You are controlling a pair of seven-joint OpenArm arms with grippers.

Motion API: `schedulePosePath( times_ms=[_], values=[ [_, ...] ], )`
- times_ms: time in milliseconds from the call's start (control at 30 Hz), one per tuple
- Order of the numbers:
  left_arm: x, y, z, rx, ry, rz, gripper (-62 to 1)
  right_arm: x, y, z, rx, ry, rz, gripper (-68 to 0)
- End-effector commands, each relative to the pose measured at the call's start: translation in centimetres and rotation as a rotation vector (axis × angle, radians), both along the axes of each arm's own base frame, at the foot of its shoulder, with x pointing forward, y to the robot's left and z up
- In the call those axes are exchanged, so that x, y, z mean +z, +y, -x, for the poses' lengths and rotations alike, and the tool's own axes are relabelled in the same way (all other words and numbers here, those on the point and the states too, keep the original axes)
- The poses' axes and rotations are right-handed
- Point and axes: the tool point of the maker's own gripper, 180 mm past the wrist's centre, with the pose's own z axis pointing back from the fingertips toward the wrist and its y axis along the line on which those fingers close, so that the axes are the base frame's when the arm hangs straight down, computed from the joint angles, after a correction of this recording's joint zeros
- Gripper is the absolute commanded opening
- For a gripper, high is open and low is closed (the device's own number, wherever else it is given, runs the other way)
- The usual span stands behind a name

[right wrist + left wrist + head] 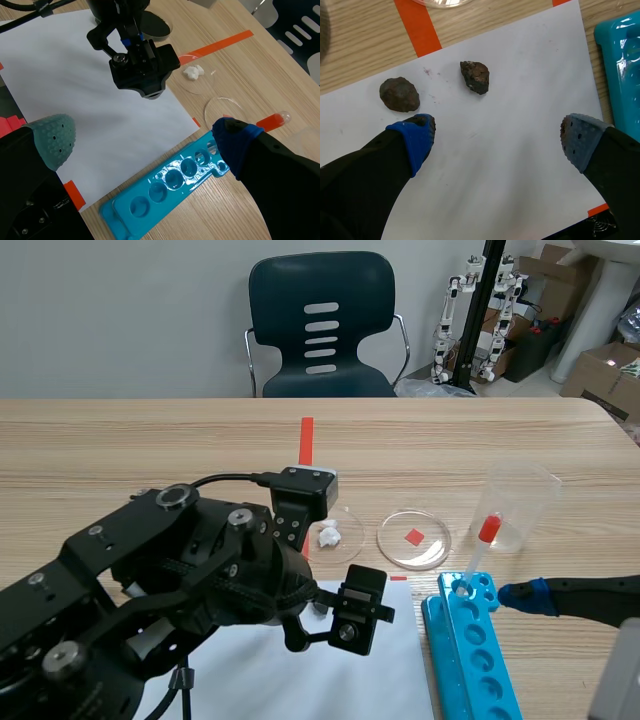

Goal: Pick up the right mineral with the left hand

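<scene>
- Two stones lie apart on a white sheet of paper (520,75) spread on the worktop (120,450).
- The right stone (475,76), dark and angular, sits ahead of the left gripper (497,135), nearer its blue-padded finger than its grey-padded one.
- The left gripper is spread wide above the paper, with nothing between its fingers.
- The left stone (399,94), which is rounder, rests just ahead of the blue pad (417,135).
- From the scene view, the left arm (180,570) covers the left stone and part of the right one.
- A blue tube rack (625,65) lies along the paper's edge, beyond the grey-padded finger. A red-capped tube (478,555) leans in its far end.
- The right gripper (145,139) hangs over the rack and the paper's edge, its fingers apart and holding nothing.
- Beyond the paper are two clear dishes, one (352,530) holding a white lump (328,535) and the other (430,550) lying over a red square mark.
- A clear cup (520,500) stands near the rack, and a dark chair (320,325) stands behind the worktop.
</scene>
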Motion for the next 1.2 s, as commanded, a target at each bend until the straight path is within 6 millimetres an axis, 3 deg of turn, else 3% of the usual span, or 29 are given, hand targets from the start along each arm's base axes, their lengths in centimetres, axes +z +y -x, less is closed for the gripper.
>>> schedulePosePath(
  times_ms=[0,200,533,1167],
  values=[
    [0.7,-0.8,-0.4,-0.007,-0.013,0.019,-8.4,1.2,0.4,-0.5,0.002,-0.035,-0.027,-10.6],
    [-0.3,-0.8,-1.0,0.0,0.015,-0.009,-8.4,1.2,0.4,-0.5,0.002,-0.035,-0.027,-10.6],
    [0.9,-2.7,-2.9,-0.024,-0.036,-0.01,-8.4,1.2,0.4,-0.5,0.002,-0.035,-0.028,-10.6],
    [-1.1,-3.3,-3.4,-0.036,0.026,-0.092,-8.4,1.2,0.4,-0.5,0.002,-0.035,-0.028,-10.6]
  ],
)
